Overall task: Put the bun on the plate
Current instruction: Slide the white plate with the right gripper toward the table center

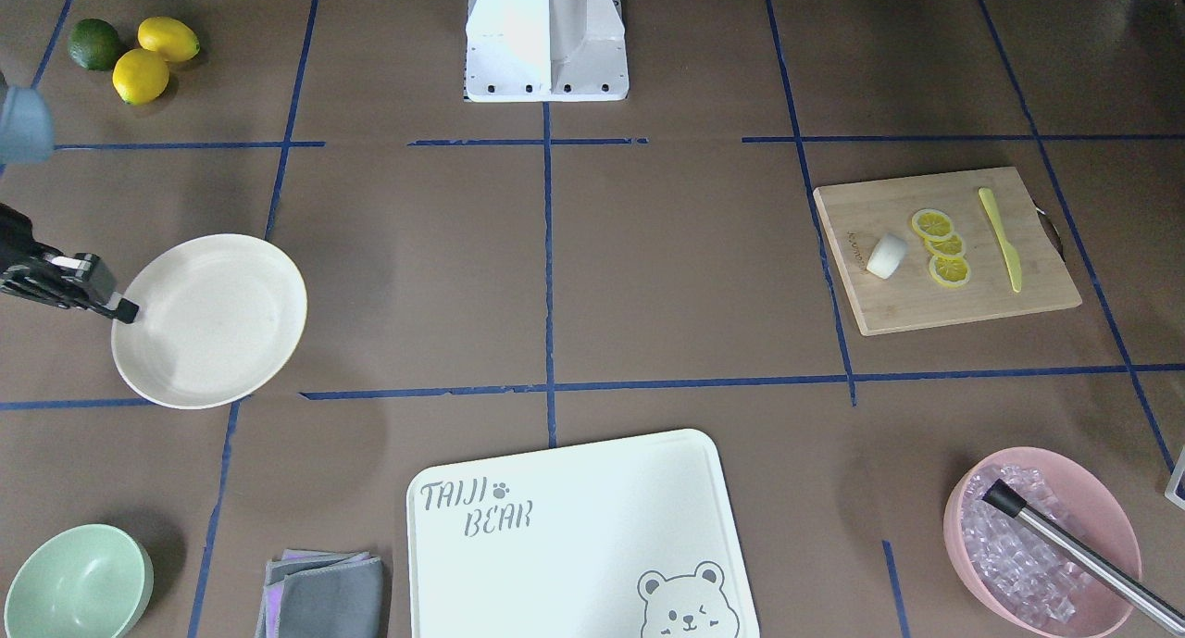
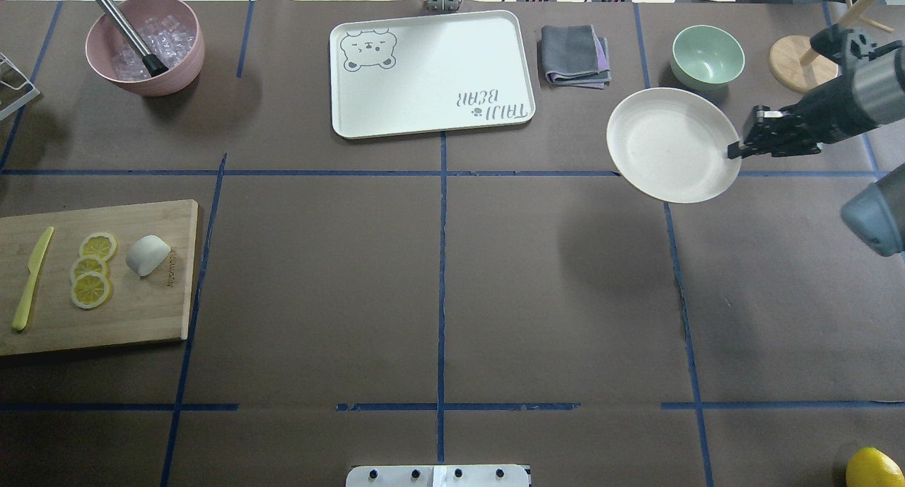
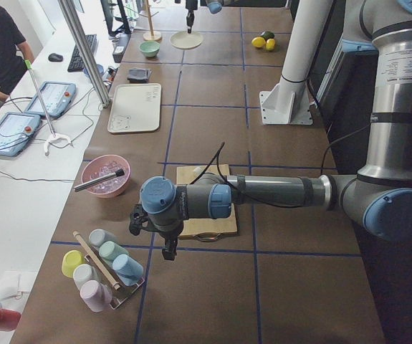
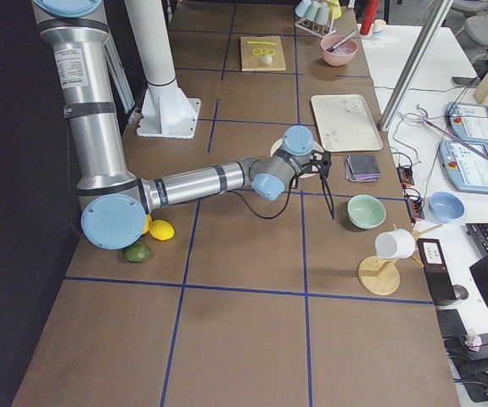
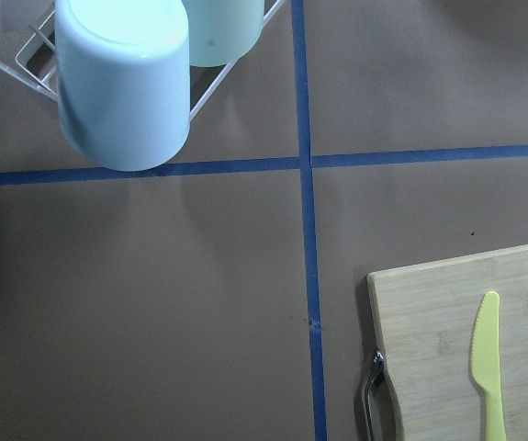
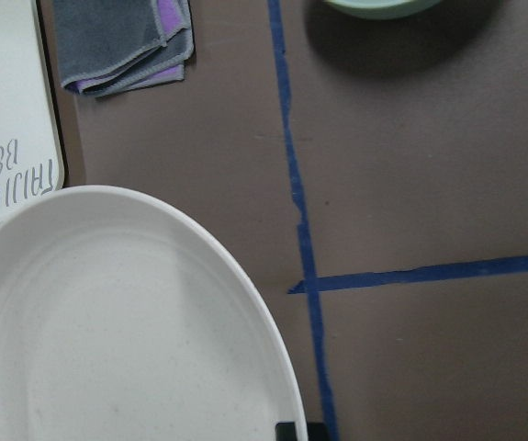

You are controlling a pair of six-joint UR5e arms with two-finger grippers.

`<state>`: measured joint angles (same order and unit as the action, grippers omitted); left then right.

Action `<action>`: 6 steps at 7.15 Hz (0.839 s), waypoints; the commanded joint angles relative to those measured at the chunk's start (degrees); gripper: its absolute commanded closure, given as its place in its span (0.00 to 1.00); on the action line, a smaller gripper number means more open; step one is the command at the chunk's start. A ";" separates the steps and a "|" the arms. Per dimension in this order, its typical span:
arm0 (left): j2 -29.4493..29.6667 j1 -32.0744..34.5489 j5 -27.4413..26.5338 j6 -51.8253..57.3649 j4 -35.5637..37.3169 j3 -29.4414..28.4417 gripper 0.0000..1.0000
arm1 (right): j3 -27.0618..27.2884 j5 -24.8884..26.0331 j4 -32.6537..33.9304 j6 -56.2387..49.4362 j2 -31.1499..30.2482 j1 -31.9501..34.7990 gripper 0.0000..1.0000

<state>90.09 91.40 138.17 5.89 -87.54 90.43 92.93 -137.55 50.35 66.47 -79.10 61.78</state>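
The bun (image 1: 886,255) (image 2: 148,254), a small white lump, lies on a wooden cutting board (image 1: 963,305) (image 2: 141,310) beside the lemon slices. The cream plate (image 1: 213,319) (image 2: 668,144) hangs tilted a little above the table, casting a shadow on the paper. My right gripper (image 1: 125,312) (image 2: 735,150) is shut on the plate's rim; the right wrist view shows the plate (image 6: 107,322) filling its lower left. My left gripper (image 3: 168,251) shows only in the exterior left view, hanging just off the board's outer end near the cup rack; I cannot tell its state.
Lemon slices (image 2: 90,268) and a yellow knife (image 2: 32,278) share the board. At the far edge stand a bear-print tray (image 2: 431,119), a grey cloth (image 2: 574,54), a mint bowl (image 2: 707,54) and a pink ice bowl (image 2: 145,45). Cups in a rack (image 5: 124,83) sit past the board.
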 commanded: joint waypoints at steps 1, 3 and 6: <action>-0.09 0.00 0.00 0.00 0.00 0.09 0.00 | 0.06 9.45 0.62 9.69 5.51 -9.87 1.00; -0.27 -0.08 0.00 0.00 0.00 0.18 0.00 | 0.23 18.14 6.93 15.94 12.45 -18.05 1.00; -0.36 -0.08 0.00 -0.09 0.00 0.18 0.00 | 0.41 27.83 11.86 21.94 18.09 -27.47 1.00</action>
<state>89.77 91.35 138.16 5.85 -87.54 90.62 93.36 -113.58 60.16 86.57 -63.20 37.87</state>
